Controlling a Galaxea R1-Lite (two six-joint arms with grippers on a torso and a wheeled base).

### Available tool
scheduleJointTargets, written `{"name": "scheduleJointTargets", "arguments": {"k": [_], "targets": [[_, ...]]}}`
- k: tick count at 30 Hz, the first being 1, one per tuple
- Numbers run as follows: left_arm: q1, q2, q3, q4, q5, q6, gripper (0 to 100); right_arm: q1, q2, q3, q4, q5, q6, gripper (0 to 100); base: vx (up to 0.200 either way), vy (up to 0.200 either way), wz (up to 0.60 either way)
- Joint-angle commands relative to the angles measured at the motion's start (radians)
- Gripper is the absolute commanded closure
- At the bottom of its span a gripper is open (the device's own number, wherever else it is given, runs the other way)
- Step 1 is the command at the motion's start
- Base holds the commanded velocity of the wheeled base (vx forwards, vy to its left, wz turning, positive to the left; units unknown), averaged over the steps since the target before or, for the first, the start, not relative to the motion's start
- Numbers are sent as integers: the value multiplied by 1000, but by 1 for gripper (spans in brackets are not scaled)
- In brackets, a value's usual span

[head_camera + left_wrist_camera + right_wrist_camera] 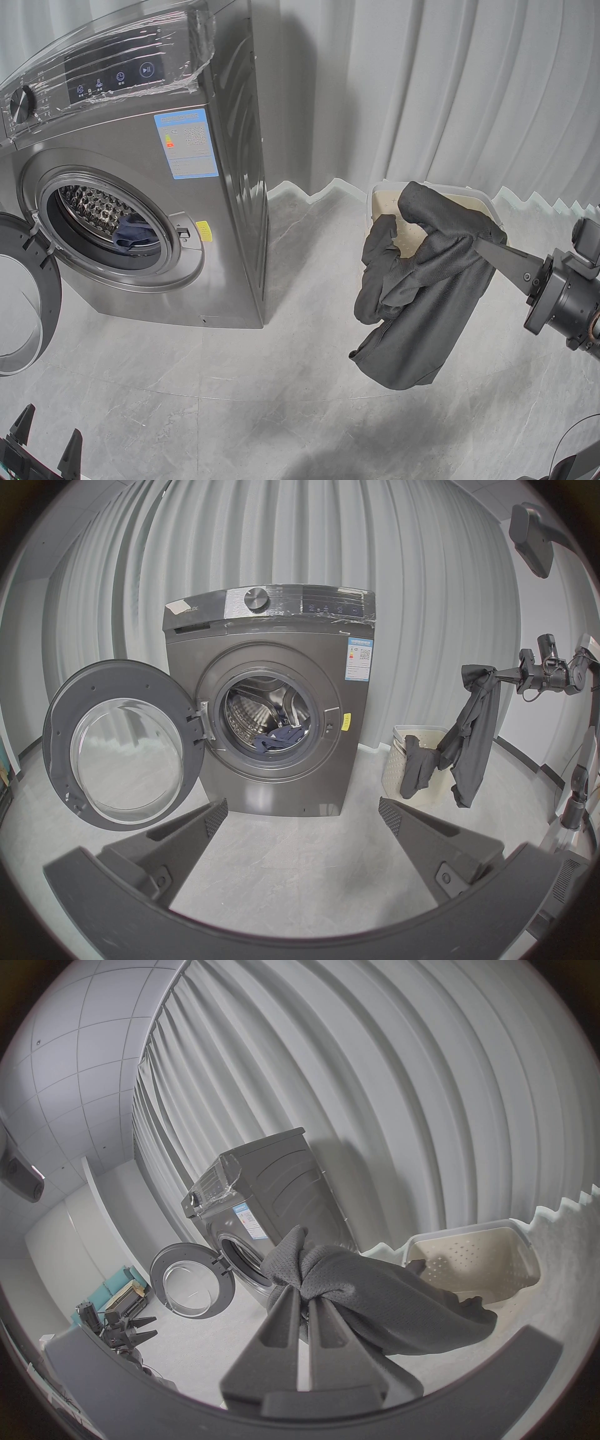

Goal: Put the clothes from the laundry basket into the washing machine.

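One washing machine [156,187] stands on the left of the floor, with its round door [25,294] swung open to the left. Its front carries two stickers: a blue-and-white printed label [186,144] too small to read, and a small yellow one [204,231] beside the drum opening. Clear film covers the control panel with its icons and single dial [20,104].

There are two garments. A dark blue one [134,234] lies inside the drum. A dark grey one [425,300] hangs from the right gripper [481,244], whose fingers are clamped together on its upper fold. One end drapes over the rim of the single pale laundry basket [387,190], which sits right of the machine by the curtain [469,94].

The left gripper [49,431] is low and near, with its fingers apart and empty.
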Motion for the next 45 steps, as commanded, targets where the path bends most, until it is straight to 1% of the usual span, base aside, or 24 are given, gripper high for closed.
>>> {"name": "scheduleJointTargets", "arguments": {"k": [1, 10, 19, 34, 43, 45], "targets": [[0, -17, 15, 0, 0, -1, 0, 0, 2, 1, 0, 2, 0, 100, 0, 200, 0], [0, -17, 15, 0, 0, -2, 0, 0, 8, 3, 0, 3, 0, 100, 0, 200, 0], [0, -17, 15, 0, 0, -4, 0, 0, 8, 1, -2, 3, 0, 100, 0, 0, 0], [0, -17, 15, 0, 0, -5, 0, -1, 17, 0, -2, 2, 9, 100, -200, 0, 0], [0, -17, 15, 0, 0, -5, 0, -3, 19, -6, -4, 2, 14, 100, 0, 0, 0], [0, -17, 15, 0, 1, -5, 0, -3, 19, -6, -8, 2, 14, 100, 0, 200, 0]]}}
